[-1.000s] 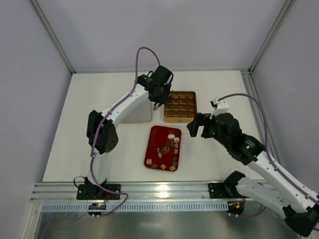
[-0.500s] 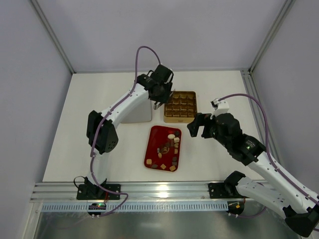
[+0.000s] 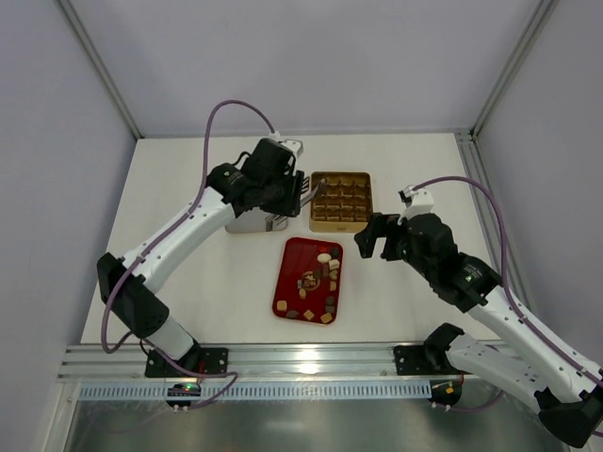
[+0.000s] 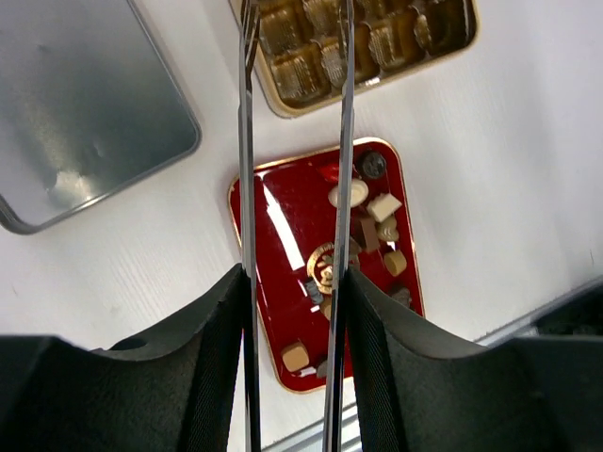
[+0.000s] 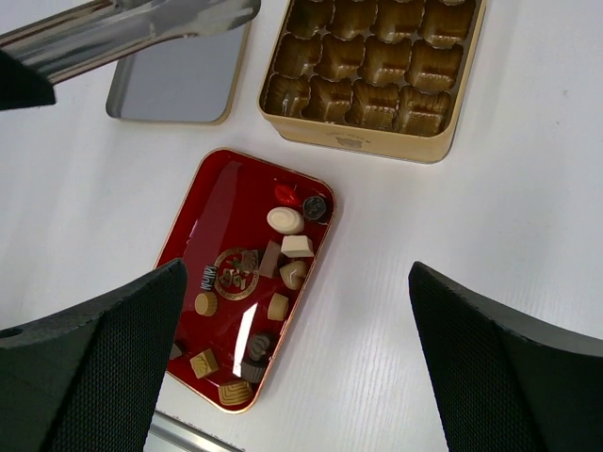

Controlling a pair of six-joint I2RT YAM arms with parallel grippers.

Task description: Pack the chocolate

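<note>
White tabletop (image 3: pixel 188 282) from above: we see the chocolate (image 3: pixel 328 267) lying loose in the red tray (image 3: pixel 290 268), just beside the tin (image 3: pixel 339 225). Left wrist: the left gripper (image 4: pixel 296 19) has its long blades narrowly parted, nothing between them, tips toward the tin. Right wrist: the right gripper (image 5: pixel 297 282) gapes wide, empty, right of the tray. We judge the pieces light, brittle, easily smeared; pinch gently across flat sides.

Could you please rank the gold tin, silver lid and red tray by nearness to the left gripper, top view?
1. gold tin, right by the left gripper.
2. silver lid (left).
3. red tray (nearer bases).
</note>
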